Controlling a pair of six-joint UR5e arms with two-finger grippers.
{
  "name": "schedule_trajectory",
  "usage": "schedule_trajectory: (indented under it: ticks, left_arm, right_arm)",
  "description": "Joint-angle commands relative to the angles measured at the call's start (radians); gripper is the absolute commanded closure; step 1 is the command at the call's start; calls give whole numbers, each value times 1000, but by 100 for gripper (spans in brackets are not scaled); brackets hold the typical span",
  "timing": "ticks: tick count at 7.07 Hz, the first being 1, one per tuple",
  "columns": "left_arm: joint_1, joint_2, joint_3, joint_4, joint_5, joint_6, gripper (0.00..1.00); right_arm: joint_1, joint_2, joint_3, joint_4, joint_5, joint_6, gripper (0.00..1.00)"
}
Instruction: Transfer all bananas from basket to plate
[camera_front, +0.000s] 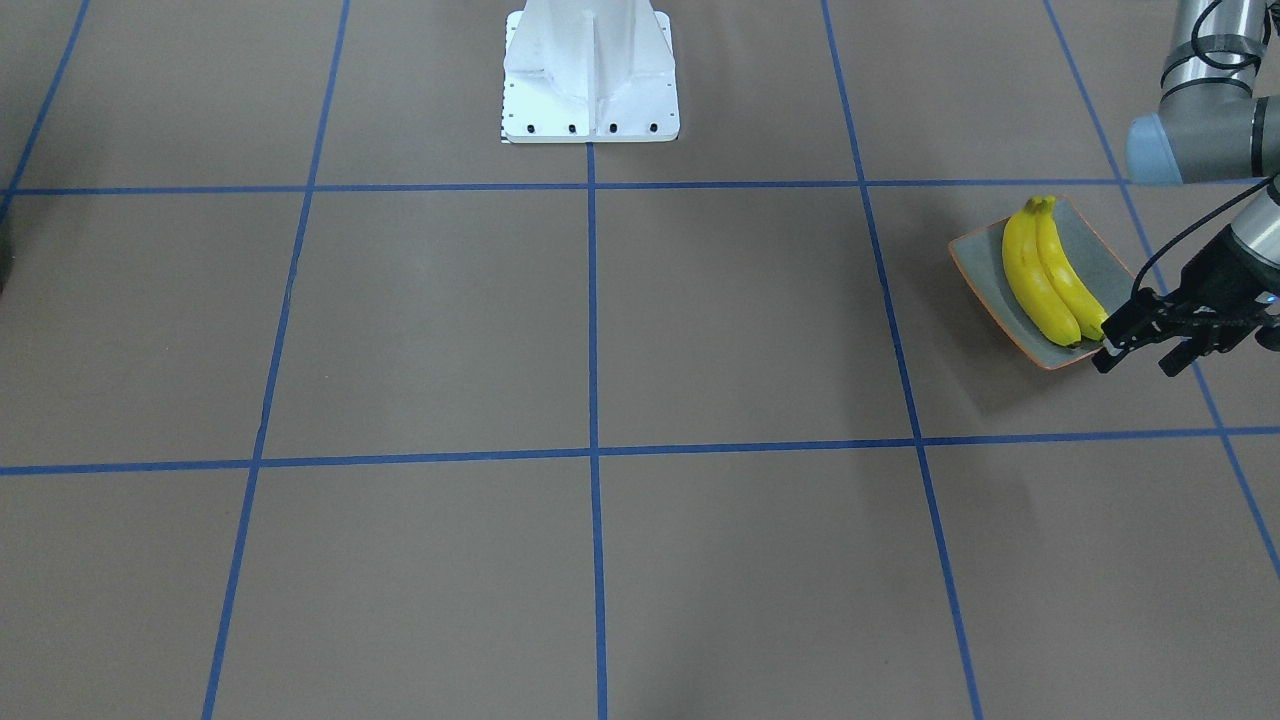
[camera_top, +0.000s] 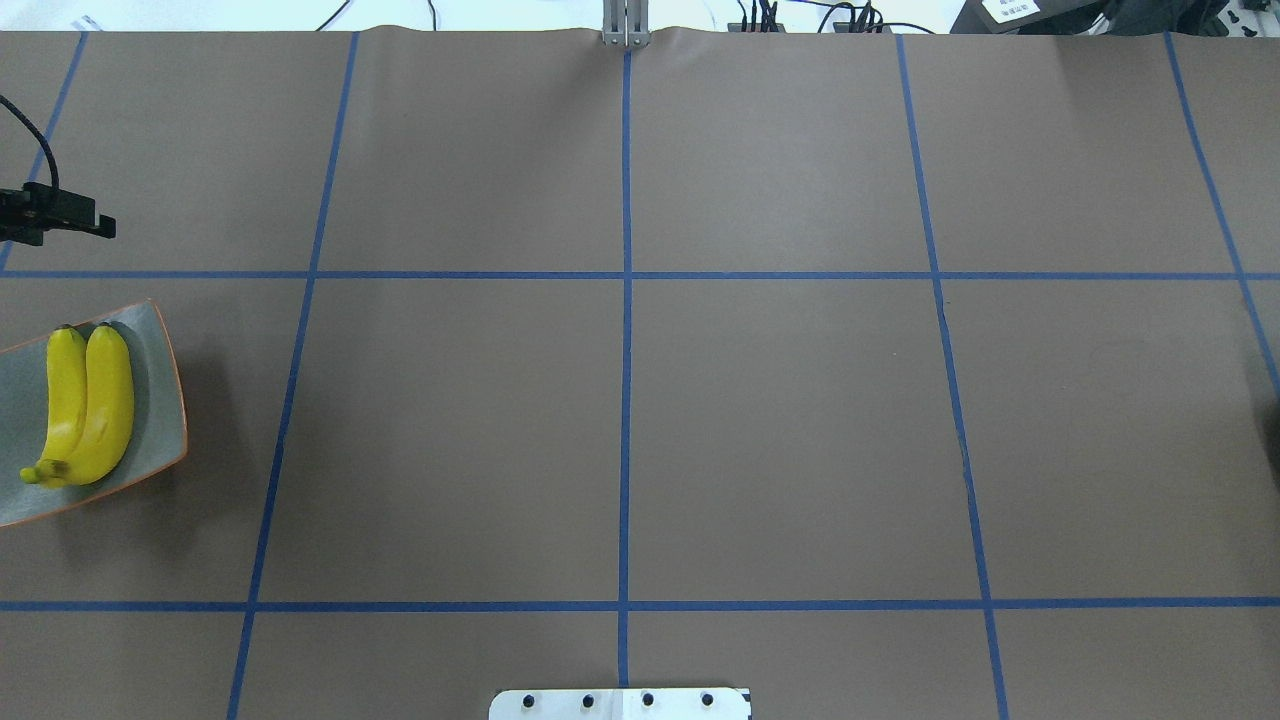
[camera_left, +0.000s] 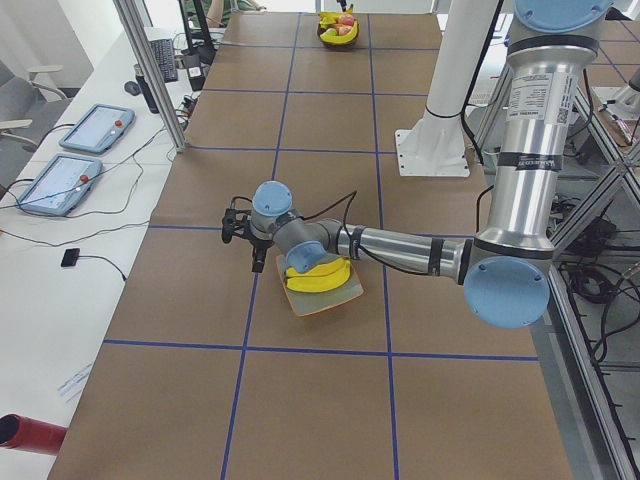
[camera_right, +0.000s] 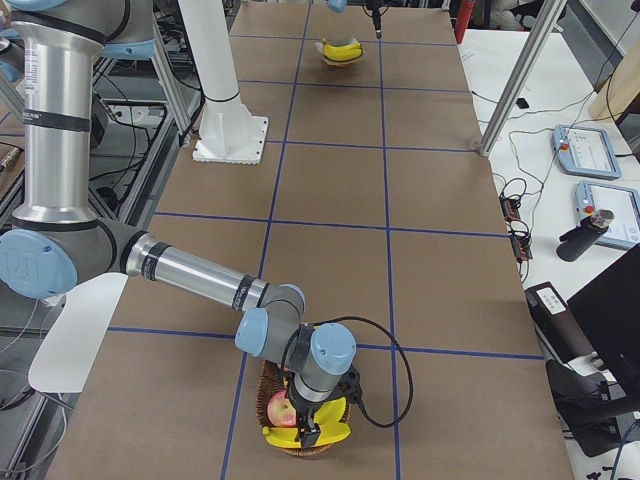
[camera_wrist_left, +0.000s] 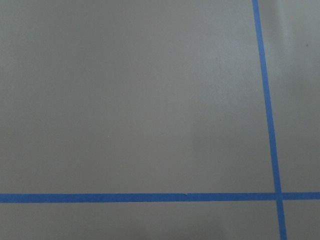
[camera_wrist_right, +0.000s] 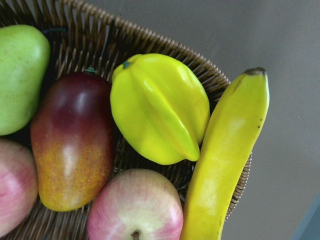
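Observation:
Two yellow bananas (camera_front: 1040, 270) lie side by side on the grey-green plate (camera_front: 1095, 250) at the table's end on my left; the overhead view shows these bananas (camera_top: 85, 400) and the plate (camera_top: 160, 400) too. My left gripper (camera_front: 1137, 365) hovers open and empty just beyond the plate's edge. At the opposite end, a banana (camera_wrist_right: 230, 160) leans on the wicker basket's rim (camera_wrist_right: 150, 37). My right gripper (camera_right: 312, 425) hangs over that basket (camera_right: 275, 445); its fingers show in no close view, so I cannot tell its state.
The basket also holds a yellow star fruit (camera_wrist_right: 160, 107), a mango (camera_wrist_right: 72, 140), a green pear (camera_wrist_right: 20, 75) and apples (camera_wrist_right: 135, 205). The white robot pedestal (camera_front: 590, 75) stands mid-table at the robot's side. Blue tape lines grid the brown table.

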Motion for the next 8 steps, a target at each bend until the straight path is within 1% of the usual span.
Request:
schedule_trajectory:
  ticks: [1, 3, 4, 8]
  left_arm:
    - [9, 0, -1, -7, 15, 0, 0]
    - [9, -17, -3, -7, 15, -2, 0]
    - [9, -17, -3, -7, 15, 0, 0]
    - [9, -17, -7, -27, 15, -5, 0]
  right_arm:
    - [-3, -1, -27, -1, -15, -23, 1]
    - [-3, 3, -61, -1, -23, -37, 1]
    - [-3, 5, -71, 0, -26, -45, 5]
    - [-5, 13, -84, -1, -69, -70, 5]
